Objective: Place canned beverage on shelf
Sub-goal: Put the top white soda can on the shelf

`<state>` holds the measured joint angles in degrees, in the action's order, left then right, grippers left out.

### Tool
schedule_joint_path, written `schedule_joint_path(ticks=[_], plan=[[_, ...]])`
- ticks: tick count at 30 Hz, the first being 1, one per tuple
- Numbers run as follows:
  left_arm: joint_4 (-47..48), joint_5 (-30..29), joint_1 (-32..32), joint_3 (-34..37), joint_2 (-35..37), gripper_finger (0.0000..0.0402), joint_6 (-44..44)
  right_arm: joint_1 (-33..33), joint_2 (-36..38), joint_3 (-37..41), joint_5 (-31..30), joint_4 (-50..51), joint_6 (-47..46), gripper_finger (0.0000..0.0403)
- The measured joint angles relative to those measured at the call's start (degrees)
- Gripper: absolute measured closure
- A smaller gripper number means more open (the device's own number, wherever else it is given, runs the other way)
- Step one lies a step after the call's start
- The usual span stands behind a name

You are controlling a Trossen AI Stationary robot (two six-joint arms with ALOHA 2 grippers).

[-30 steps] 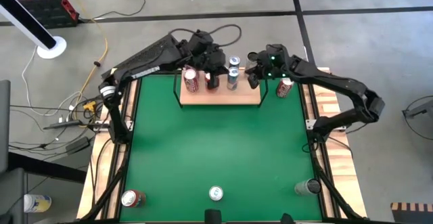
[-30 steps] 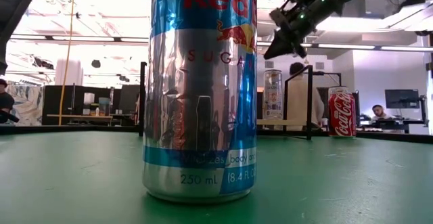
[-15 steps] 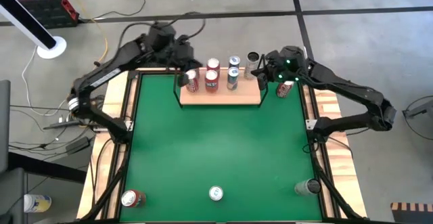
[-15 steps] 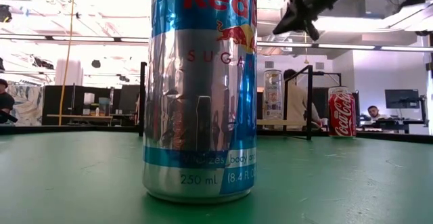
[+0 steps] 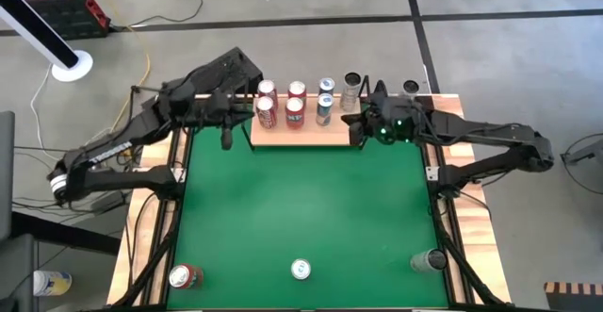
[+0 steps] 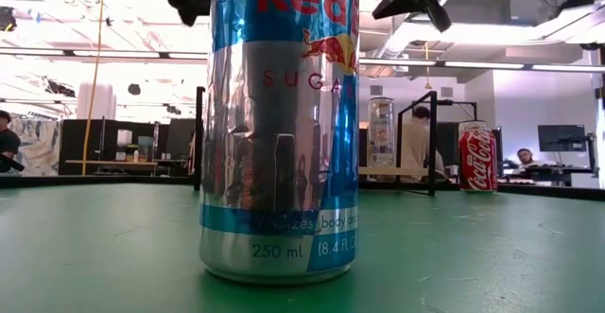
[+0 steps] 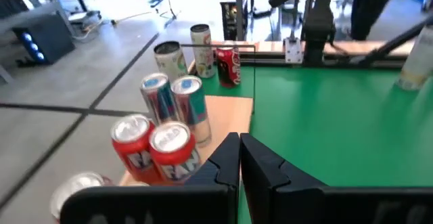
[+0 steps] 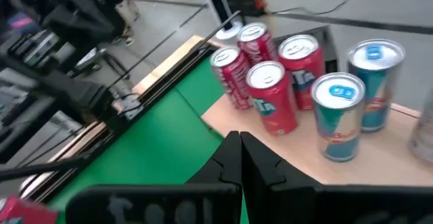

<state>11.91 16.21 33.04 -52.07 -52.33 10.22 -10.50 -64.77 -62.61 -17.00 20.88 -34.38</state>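
I have both arms up by the flat light-wood shelf board with thin black wire ends (image 5: 306, 133) at the far edge of the green felt-like tabletop (image 5: 301, 208). My left gripper (image 5: 226, 135) hovers just off the shelf's left end with its dark fingers pressed together, holding nothing; my right gripper (image 5: 358, 133) sits at the shelf's right end, fingers likewise pressed together and empty.

On the board stand smooth aluminium cylinders packed close: a pair of red cans with silver lids (image 5: 267, 103), another red pair (image 5: 296, 105) and two blue-and-silver slim cans (image 5: 325, 100). A pale can (image 5: 351, 88) stands on the board too, at its back right corner.

Cans left to place, as I judge it: a red can at the near left corner (image 5: 182, 275), a tall blue-and-silver slim energy-drink can (image 5: 301, 270) at the near middle, which fills the low view (image 6: 279, 124), and a grey can near the right corner (image 5: 432, 259).

My worries: the shelved cans are tall, narrow, glossy and crowded, so a careless swing past either end could topple a row. The thin walls dent if I squeeze hard, yet the slick skin slips if I pinch lightly. The slim one tips easily, so I would grip it mid-body
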Motion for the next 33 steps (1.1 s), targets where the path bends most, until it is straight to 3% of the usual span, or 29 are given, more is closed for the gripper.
schedule_joint_path(ticks=[5, 10, 15, 22, 24, 27, 33], plan=[[-2.4, -0.2, 0.0, 4.3, 3.7, 0.0402, -6.5, -1.7, 2.6, 0.0, -8.2, 0.9, 1.3, 0.0381], [-2.6, -1.6, 0.0, 4.5, 4.0, 0.0402, -9.7, -13.1, 3.4, 0.0, -9.8, 8.9, 2.0, 0.0381], [-2.9, -3.6, 0.0, 4.5, 4.0, 0.0402, -12.3, -31.6, 2.8, 0.0, -1.0, 12.1, 6.2, 0.0382], [-3.9, -9.7, 0.0, 4.5, 3.9, 0.0402, -13.7, -54.0, -3.7, 0.0, 21.1, 13.6, 12.2, 0.0370], [-5.2, -11.4, 0.0, 4.5, 3.6, 0.0402, -14.4, -57.0, -5.0, -0.3, 24.1, 14.2, 14.4, 0.0362], [-7.4, -13.1, 0.0, 4.5, 3.6, 0.0402, -15.0, -58.2, -6.0, -3.0, 24.1, 16.3, 17.8, 0.0355], [-10.2, -14.3, 0.0, 4.5, 3.2, 0.0402, -14.5, -57.5, -8.9, -9.3, 14.8, 22.8, 19.3, 0.0354]])
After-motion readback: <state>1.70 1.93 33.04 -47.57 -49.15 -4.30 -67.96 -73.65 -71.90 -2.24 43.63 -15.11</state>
